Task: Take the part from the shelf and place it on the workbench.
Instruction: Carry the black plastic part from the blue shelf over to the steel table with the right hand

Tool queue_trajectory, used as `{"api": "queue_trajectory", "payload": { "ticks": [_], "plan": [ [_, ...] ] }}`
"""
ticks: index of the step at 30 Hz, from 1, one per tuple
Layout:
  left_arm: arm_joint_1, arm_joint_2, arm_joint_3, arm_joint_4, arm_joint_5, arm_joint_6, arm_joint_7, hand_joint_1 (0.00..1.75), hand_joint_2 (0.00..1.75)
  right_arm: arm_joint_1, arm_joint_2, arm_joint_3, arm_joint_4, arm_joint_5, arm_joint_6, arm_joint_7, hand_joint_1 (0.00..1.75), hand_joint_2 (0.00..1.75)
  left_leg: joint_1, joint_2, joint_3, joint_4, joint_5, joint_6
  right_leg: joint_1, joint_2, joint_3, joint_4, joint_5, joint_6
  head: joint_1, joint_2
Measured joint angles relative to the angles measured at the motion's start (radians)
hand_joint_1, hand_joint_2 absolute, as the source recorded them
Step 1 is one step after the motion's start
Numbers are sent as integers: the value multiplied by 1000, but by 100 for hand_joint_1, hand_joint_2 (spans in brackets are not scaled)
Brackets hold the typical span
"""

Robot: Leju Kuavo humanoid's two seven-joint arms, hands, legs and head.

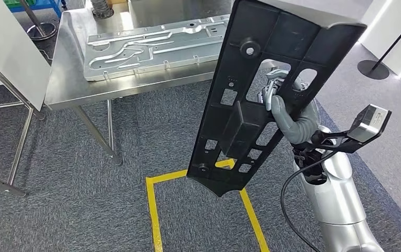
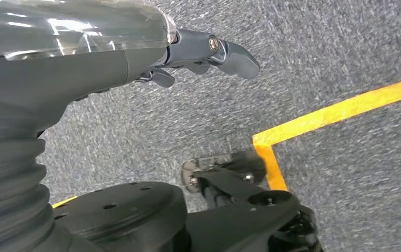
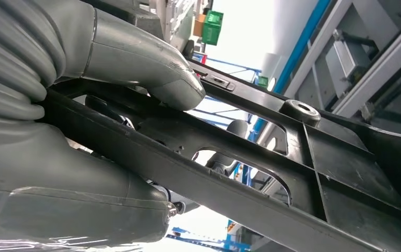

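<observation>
A long black plastic part (image 1: 261,89) with cut-outs and ribs hangs upright in the air, held by my right hand (image 1: 287,113), whose fingers pass through one of its openings. In the right wrist view the thumb (image 3: 151,68) presses on a rib of the part (image 3: 314,173) and dark fingers curl behind it. The stainless workbench (image 1: 67,79) stands ahead at the upper left. My left hand (image 2: 198,55) hangs over the carpet, holding nothing, its fingers slightly curled.
A silver stamped metal panel (image 1: 151,47) lies on the workbench. Yellow tape (image 1: 153,210) marks a square on the grey carpet in front of me. A white board on a metal frame (image 1: 9,63) stands at the left. A black stand base (image 1: 374,68) sits at the right.
</observation>
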State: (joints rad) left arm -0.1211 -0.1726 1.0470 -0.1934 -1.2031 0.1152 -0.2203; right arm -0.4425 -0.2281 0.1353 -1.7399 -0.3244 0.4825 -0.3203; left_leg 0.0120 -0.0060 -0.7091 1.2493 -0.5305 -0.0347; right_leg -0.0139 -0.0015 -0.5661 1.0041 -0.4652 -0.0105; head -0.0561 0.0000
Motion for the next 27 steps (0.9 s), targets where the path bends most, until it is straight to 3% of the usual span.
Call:
{"api": "queue_trajectory", "payload": {
  "ticks": [2, 3, 4, 8, 10, 12, 13, 14, 15, 17, 19, 22, 24, 25, 27],
  "plan": [
    [3, 0, 0, 0, 3, 0, -5, 0, 175, -3, 0, 4, 0, 0, 0, 2, 175, 175, -1, 5, 44, -137, 96, 5, 0, -1, 22, 0, -16, 5, 0, 0],
    [4, 0, 1, 0, 5, 1, -8, 0, 175, -7, 0, 5, 0, 1, 0, 3, 175, 175, -4, 9, 61, -193, 118, 12, 0, -1, 27, 0, -21, 10, 0, 0],
    [6, 0, 1, 0, 5, 1, -9, 0, 175, -10, 0, 7, 0, 1, 0, 5, 175, 175, -8, 12, 70, -225, 129, 20, 1, -1, 28, 0, -26, 15, 0, 0],
    [13, 1, 1, 0, 2, 2, -10, 0, 175, -16, 1, 10, -1, 2, 0, 13, 175, 175, -11, 10, 85, -244, 128, 48, 0, -3, 31, 8, -47, 38, 0, 0],
    [12, 0, 1, 0, -1, 2, -10, 0, 175, -20, 1, 9, -2, 1, -1, 13, 175, 175, -7, 8, 101, -254, 123, 59, -1, -2, -5, 86, -84, 44, 0, 0],
    [11, -1, 1, 0, -2, 2, -9, 0, 175, -20, 2, 7, 0, 0, -1, 12, 175, 175, -8, 7, 110, -254, 113, 66, -1, 0, -92, 227, -129, 49, 0, 0],
    [12, -1, 1, 0, -3, 2, -9, 0, 175, -18, 2, 5, 1, 0, -1, 12, 175, 175, -9, 6, 115, -253, 107, 66, -2, 0, -132, 277, -134, 52, 0, 0],
    [12, -1, 1, 0, -4, 2, -8, 0, 175, -16, 2, 3, 3, 0, -1, 12, 175, 175, -9, 4, 121, -252, 100, 66, -2, 0, -155, 292, -119, 53, 0, 0],
    [12, -1, 1, 0, -5, 2, -7, 0, 175, -14, 2, 1, 4, -1, -1, 12, 175, 175, -9, 2, 129, -251, 93, 64, -2, 0, -155, 265, -83, 53, 0, 0],
    [12, -3, 1, 0, -5, 2, -7, 0, 175, -14, 2, -3, 6, -1, -1, 12, 175, 175, -10, -1, 147, -247, 76, 59, -2, 0, -111, 134, 8, 49, 0, 0],
    [10, -4, 1, 0, -5, 2, -7, 0, 175, -15, 3, -6, 6, -2, -1, 12, 175, 175, -13, -3, 155, -243, 62, 50, 1, 3, -75, 38, 49, 40, 0, 0],
    [9, -5, 1, 0, -6, 2, -5, 0, 175, -15, 4, -9, 7, -5, 1, 12, 175, 175, -16, -3, 159, -245, 50, 35, 1, 6, -68, 20, 42, 21, 0, 0],
    [8, -5, 1, 0, -8, 2, -3, 0, 175, -18, 4, -11, 8, -9, 3, 12, 175, 175, -15, -1, 151, -215, 30, 25, -4, 5, -55, 13, 36, 9, 0, 0],
    [7, -5, 1, 0, -9, 2, -1, 0, 175, -20, 4, -11, 9, -12, 4, 11, 175, 175, -13, 0, 129, -168, 8, 20, -6, 4, -47, 10, 32, 3, 0, 0],
    [8, -6, 1, 0, -9, 2, 1, 0, 175, -22, 4, -11, 14, -16, 7, 11, 175, 175, -9, 1, 51, -27, -42, 14, -5, 3, -36, 10, 21, -3, 0, 0]
  ]
}}
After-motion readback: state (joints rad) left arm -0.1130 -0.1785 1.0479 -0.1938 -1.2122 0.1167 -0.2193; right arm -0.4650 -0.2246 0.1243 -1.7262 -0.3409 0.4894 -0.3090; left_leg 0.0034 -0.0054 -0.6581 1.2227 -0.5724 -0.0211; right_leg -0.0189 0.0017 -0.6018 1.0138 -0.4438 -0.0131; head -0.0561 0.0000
